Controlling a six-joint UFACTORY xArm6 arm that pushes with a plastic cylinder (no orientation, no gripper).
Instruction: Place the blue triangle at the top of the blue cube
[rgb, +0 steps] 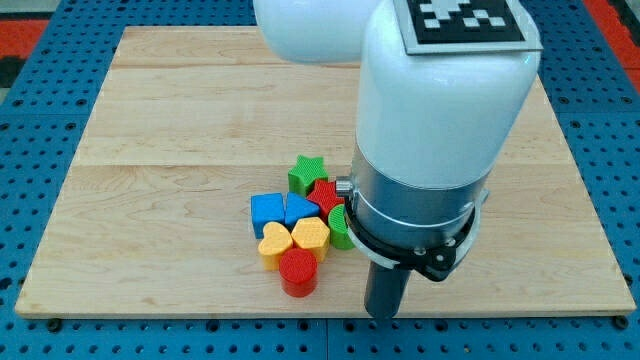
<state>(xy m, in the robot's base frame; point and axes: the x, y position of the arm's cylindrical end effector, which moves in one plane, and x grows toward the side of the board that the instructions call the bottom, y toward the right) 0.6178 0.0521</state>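
The blue cube (265, 212) sits at the left of a tight cluster near the board's middle. The blue triangle (299, 210) touches the cube's right side. My tip (381, 314) is at the view's bottom, near the board's front edge, to the right of and below the cluster. It is apart from every block; the red cylinder (297, 273) is the nearest one to its left. The arm's grey lower part hides part of the green cylinder (337, 226).
A green star (307, 173) and a red star (326, 195) sit above and right of the blue triangle. A yellow heart (274, 243) and a yellow hexagon (311, 235) lie just below the blue blocks. All rest on the wooden board (150, 120).
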